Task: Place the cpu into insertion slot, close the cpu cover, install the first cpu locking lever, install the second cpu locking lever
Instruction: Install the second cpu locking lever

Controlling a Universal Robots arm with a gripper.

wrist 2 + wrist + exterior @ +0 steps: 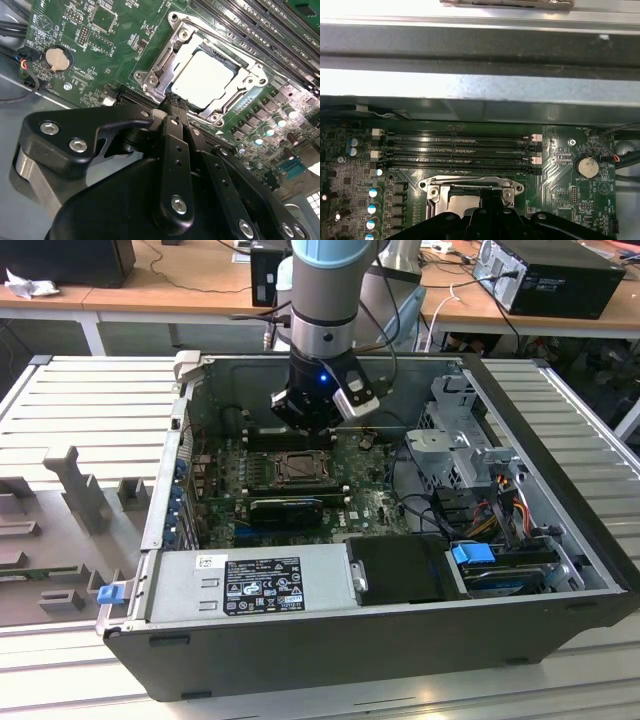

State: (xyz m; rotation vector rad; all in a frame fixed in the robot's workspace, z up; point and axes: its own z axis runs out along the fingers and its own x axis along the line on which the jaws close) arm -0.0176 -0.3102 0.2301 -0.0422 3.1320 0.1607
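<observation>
The cpu (202,80) already lies in the insertion slot (235,64), its pale metal face showing through the square window of the cpu cover (170,60), which looks lowered over it. The pincer (172,102) hangs just above the socket's near edge; in the second wrist view its fingertips come together to a narrow point with nothing between them, so I judge it closed and empty.

What could go wrong from here is mostly a matter of crowding. The tip sits close to the frame's edge and to the long black card slot beside it — a push that lands slightly off could skid across the metal plate or catch the slot instead of a lever. If the chip is not fully seated, pressing the cover harder could tilt it in the socket; whether it lies flat I cannot tell. The memory slots (457,147) and the coin battery (585,167) stand near enough to be grazed by a wide swing.

In the exterior view the open computer case (330,640) lies on its side on a ribbed grey tabletop (85,405), the arm reaching down at about 12 o'clock from the socket (298,468). A drive cage (455,450) and loose cables (490,510) sit at 3 o'clock, the power supply (260,585) at 6 — wooden desks with other equipment stand behind.
</observation>
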